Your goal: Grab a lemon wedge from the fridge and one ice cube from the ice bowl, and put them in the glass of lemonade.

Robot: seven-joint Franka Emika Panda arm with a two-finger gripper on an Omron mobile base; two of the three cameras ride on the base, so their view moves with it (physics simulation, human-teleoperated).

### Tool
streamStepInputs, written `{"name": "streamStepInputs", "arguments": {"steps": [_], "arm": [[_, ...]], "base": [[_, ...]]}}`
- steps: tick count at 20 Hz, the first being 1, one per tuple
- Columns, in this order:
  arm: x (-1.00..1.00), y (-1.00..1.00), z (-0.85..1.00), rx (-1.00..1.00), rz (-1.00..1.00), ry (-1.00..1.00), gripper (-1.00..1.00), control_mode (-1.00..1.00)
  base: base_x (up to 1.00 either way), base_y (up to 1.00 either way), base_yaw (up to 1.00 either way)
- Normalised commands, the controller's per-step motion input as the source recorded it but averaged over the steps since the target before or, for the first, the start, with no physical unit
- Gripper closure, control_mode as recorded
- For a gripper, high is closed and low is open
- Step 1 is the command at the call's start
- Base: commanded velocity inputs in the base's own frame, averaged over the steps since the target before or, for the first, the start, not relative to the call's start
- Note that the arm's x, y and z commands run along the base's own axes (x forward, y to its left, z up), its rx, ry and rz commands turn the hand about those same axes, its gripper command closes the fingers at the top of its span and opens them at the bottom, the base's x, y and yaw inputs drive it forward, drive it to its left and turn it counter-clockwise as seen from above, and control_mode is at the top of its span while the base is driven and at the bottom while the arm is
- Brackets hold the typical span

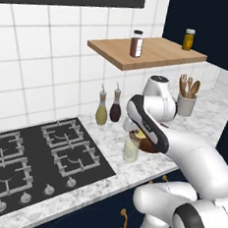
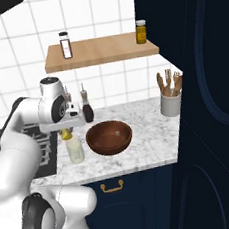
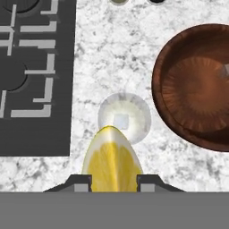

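- The gripper [image 3: 114,182] hangs above the marble counter [image 3: 116,53], its two dark fingers [image 3: 80,182] closed against the sides of the lemon wedge [image 3: 112,159].
- In the hand view the lemon wedge stands lengthwise between the fingers: its long axis runs up the picture, with the pointed tip at the top and the broad part down between the fingertips.
- That tip overlaps the lower rim of the glass of lemonade [image 3: 124,117], which is seen from straight above as a pale round ring with a small square shape at its middle.
- From the right base view the glass of lemonade [image 2: 75,149] stands on the counter directly below the gripper [image 2: 66,134], just left of the ice bowl [image 2: 109,136].
- The ice bowl [image 3: 197,85] is wide, dark reddish-brown and near the glass but not touching it.
- A black hob [image 3: 36,76] lies on the glass's other side.
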Motion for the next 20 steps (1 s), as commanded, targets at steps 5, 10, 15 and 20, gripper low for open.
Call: {"name": "streamStepInputs", "arguments": {"steps": [5,10,15,20], "arm": [[0.46,0.0,0.0,0.0,0.0,0.0,1.0,-1.0],[0.43,0.0,0.0,0.0,0.0,0.0,1.0,-1.0],[0.15,0.0,-0.22,0.0,0.0,0.0,1.0,-1.0],[-0.06,0.0,-0.19,0.0,0.0,-0.14,1.0,-1.0]], "base": [[0.0,0.0,0.0],[0.0,0.0,0.0],[0.0,0.0,0.0],[0.0,0.0,0.0]]}}
